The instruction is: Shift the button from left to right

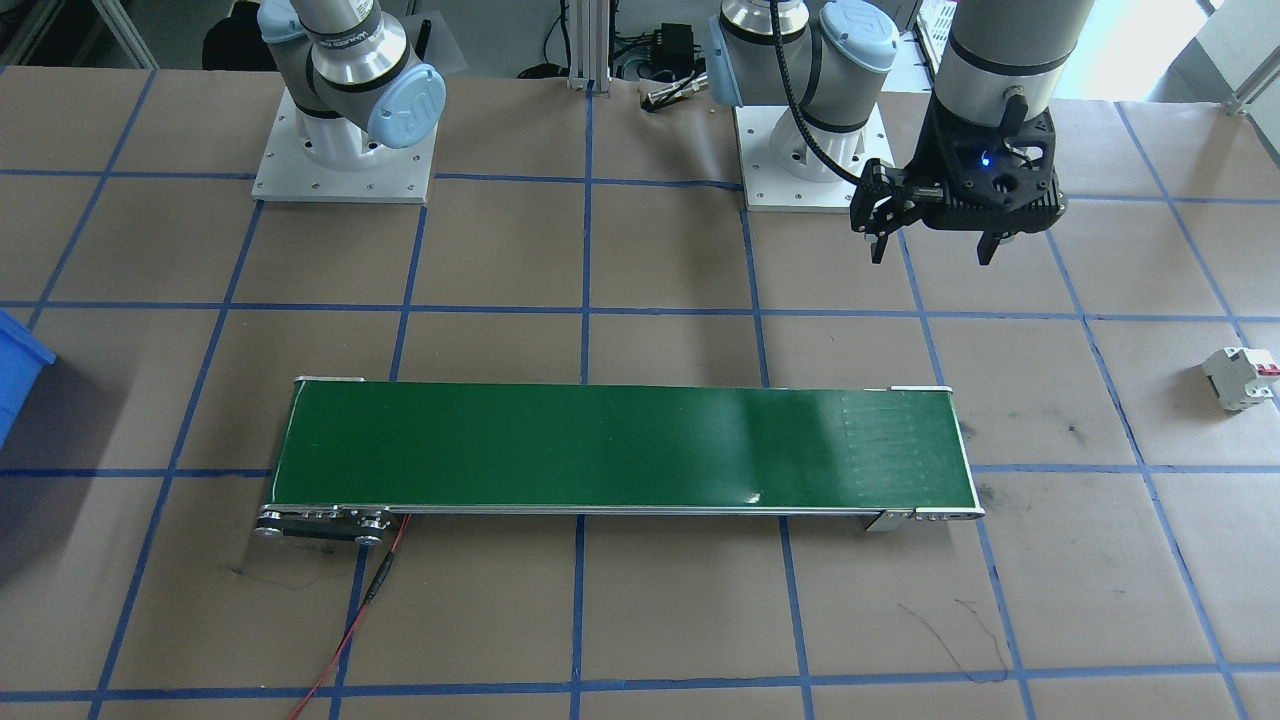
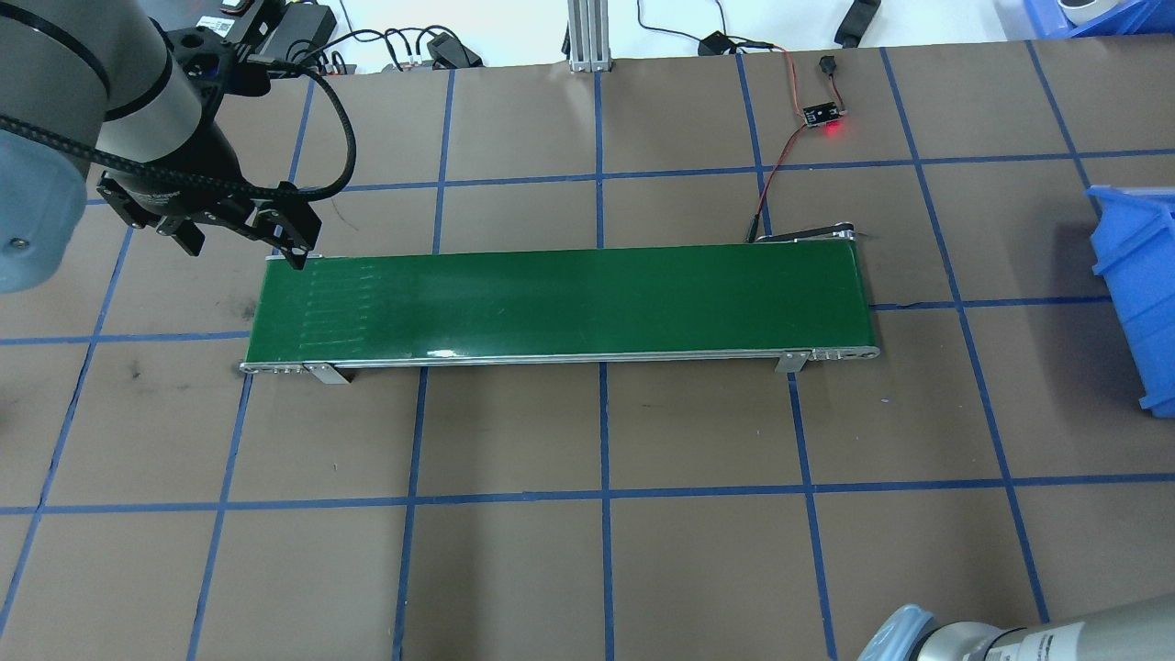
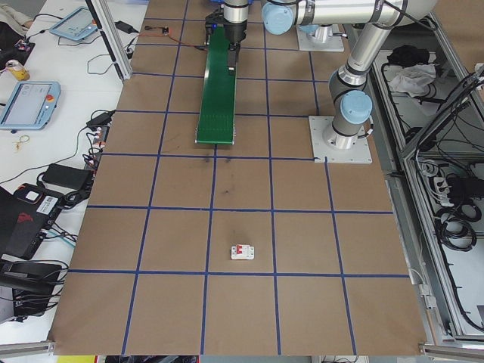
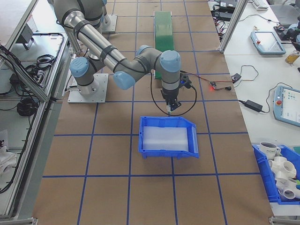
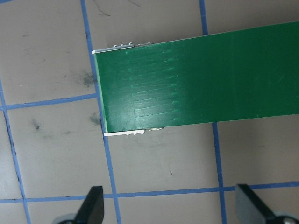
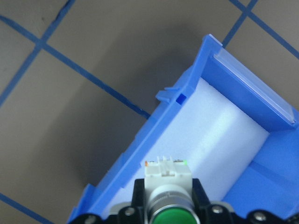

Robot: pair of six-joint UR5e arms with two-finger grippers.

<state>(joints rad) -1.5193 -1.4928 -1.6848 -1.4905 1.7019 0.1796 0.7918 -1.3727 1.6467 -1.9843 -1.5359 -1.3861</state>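
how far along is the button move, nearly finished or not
Nearly finished. Done: the button is off the green conveyor belt, which lies bare. In hand: the right gripper grips it above the edge of the blue bin. Left: release it into the bin's white-lined inside. The left gripper hangs open, idle.

Robotics lab: two arms bolted to paper-covered bench [image 2: 587, 569] gridded with blue tape, small green conveyor [image 2: 560, 298], teach pendants [image 3: 29, 104], aluminium framing, cables.

Brown table [image 2: 698, 569] — blue tape grid [image 2: 603, 431]
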